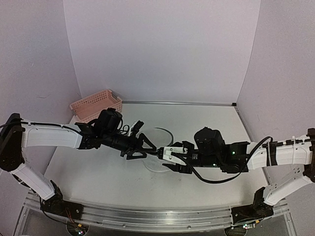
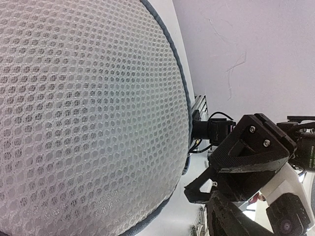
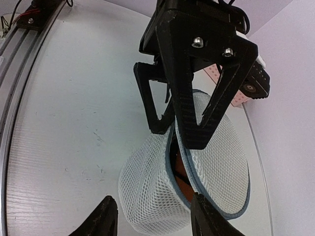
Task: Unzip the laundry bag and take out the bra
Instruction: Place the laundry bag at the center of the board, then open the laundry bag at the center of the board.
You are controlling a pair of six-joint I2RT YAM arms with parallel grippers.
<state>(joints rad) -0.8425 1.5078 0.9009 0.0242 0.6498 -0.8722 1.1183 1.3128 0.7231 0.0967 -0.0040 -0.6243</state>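
At the far left, by the wall, we see a pink basket (image 1: pixel 95 104) on the white table (image 1: pixel 211 123). Next comes the left gripper (image 3: pixel 178 139). Its two black fingers are open at the grey edge of the lid (image 2: pixel 88 123), and the round mesh lid stands up on its side. The laundry bag (image 3: pixel 145 196) sits in the middle of the table, between the two arms, and it is open at the top. Inside we can see a little bit of a reddish-brown thing (image 3: pixel 179 172), but we cannot tell what it is. The right gripper (image 3: pixel 153 209) has its fingers half open, one on each side of the bag's white body.
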